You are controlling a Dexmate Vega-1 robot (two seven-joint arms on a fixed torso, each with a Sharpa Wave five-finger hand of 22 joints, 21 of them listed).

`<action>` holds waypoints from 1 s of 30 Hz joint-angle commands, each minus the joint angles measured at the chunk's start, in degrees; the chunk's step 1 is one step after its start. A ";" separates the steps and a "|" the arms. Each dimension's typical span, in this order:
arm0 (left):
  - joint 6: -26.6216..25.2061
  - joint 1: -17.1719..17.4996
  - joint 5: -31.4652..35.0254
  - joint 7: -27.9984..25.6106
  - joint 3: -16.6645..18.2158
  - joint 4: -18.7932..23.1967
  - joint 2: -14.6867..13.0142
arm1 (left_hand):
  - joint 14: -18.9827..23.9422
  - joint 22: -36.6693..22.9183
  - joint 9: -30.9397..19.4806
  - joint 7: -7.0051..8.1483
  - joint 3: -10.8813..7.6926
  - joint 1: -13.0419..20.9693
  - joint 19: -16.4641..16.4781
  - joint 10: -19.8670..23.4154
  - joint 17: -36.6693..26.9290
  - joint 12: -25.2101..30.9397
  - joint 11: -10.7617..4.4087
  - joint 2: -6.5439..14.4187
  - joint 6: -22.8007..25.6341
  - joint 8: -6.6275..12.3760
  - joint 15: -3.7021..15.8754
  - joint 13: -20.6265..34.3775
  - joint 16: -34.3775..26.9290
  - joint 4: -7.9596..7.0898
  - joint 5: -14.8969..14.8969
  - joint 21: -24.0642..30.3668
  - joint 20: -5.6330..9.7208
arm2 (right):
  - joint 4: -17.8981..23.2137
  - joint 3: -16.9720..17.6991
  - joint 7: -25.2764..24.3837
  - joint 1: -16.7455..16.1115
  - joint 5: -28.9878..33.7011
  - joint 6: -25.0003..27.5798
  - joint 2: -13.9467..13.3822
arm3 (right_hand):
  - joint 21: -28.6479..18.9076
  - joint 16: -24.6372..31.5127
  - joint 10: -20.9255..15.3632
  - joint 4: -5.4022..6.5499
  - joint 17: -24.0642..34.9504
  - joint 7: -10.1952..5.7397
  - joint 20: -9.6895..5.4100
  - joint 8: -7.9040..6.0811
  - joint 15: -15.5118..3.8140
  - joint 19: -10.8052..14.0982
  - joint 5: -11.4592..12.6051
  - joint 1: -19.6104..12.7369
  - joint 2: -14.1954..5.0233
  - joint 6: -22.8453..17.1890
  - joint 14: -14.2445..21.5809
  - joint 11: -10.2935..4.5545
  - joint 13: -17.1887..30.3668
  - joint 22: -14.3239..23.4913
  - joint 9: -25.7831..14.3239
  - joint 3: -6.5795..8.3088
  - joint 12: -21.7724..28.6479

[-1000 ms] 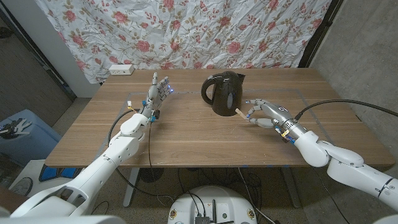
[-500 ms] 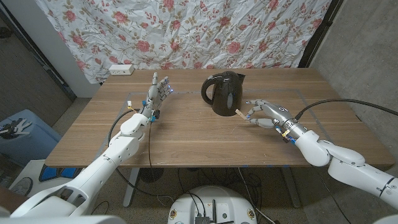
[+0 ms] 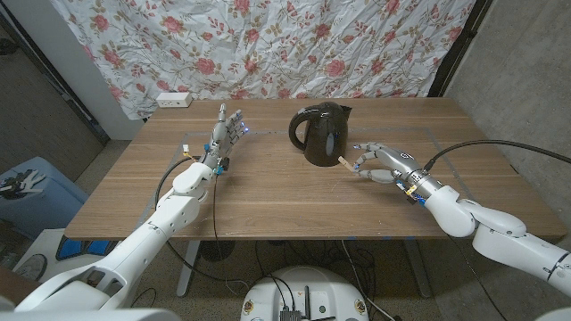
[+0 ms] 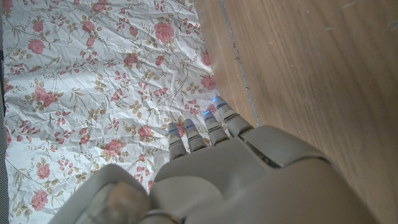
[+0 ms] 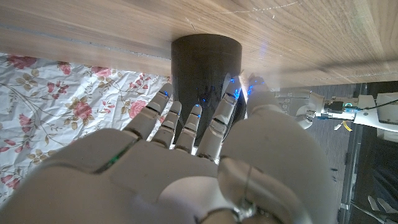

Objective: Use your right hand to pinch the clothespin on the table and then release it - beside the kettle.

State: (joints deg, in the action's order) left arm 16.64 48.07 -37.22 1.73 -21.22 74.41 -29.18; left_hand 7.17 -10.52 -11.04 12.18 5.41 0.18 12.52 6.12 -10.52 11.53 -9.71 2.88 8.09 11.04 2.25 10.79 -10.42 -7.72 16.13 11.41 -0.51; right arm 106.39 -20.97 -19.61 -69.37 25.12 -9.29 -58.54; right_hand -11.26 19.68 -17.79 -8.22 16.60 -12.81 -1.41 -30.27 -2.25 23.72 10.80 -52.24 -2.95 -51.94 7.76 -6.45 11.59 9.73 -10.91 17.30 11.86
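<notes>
Clothespin (image 3: 345,161), pinched in my right hand (image 3: 379,165) just right of the kettle (image 3: 322,132) at frame centre, slants up-left toward it; my wrist view hides the pin.

Right hand (image 3: 379,164) pinches with fingertips — left hand (image 3: 225,134) upright, fingers apart.

Head view high, looking down over table (image 3: 268,192), both arms entering from bottom corners, right wrist view close along right hand (image 5: 186,168), facing kettle (image 5: 202,65), shared with head view, left wrist view close, facing floral cloth (image 4: 93,74).
</notes>
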 commanded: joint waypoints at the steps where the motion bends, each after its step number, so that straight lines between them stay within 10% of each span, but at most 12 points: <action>1: 0.02 0.03 0.01 -0.01 0.00 0.01 0.00 | 0.48 -0.14 -0.28 0.50 -0.05 0.04 0.50 0.14 -0.21 0.34 -0.31 0.63 0.03 0.36 0.39 0.12 -0.46 -0.33 0.46 0.43 -0.09 | -0.03 0.19 0.63 0.19 -0.24 -0.40 -0.37 | 0.16 -0.10 0.47 -0.01 0.07 0.08 0.50 0.57 -2.80 0.14 -0.07 0.29 -0.16 0.63 -0.23 -0.02 0.26 0.14 -0.14 -0.38 -0.16; 30: 0.00 0.04 0.00 -0.01 0.01 0.04 -0.02 | 0.51 -0.14 -0.28 0.50 -0.04 0.04 0.46 0.08 -0.21 0.31 -0.40 0.62 0.05 0.37 0.37 0.12 -0.47 -0.33 0.46 0.42 -0.07 | -0.10 -0.11 -0.99 1.05 5.20 -0.67 -2.12 | 0.17 -0.31 0.69 -0.19 -0.09 0.01 0.89 1.10 -2.69 -0.03 0.14 0.55 -0.01 0.75 -0.15 -0.04 0.27 0.14 -0.45 -0.91 -0.09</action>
State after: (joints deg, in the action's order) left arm 16.66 48.11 -37.22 1.73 -21.23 74.42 -29.19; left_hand 7.17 -10.52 -11.04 12.18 5.41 0.18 12.52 6.12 -10.52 11.53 -9.72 2.88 8.09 11.04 2.25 10.78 -10.42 -7.72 16.13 11.41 -0.51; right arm 106.40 -20.74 -19.53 -68.84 27.48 -9.62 -59.91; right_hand -11.26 19.68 -17.17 -8.46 16.49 -12.59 -0.60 -29.00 -2.05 23.73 10.82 -52.25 -2.95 -50.93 7.57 -6.45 11.59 9.72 -11.08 16.61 11.86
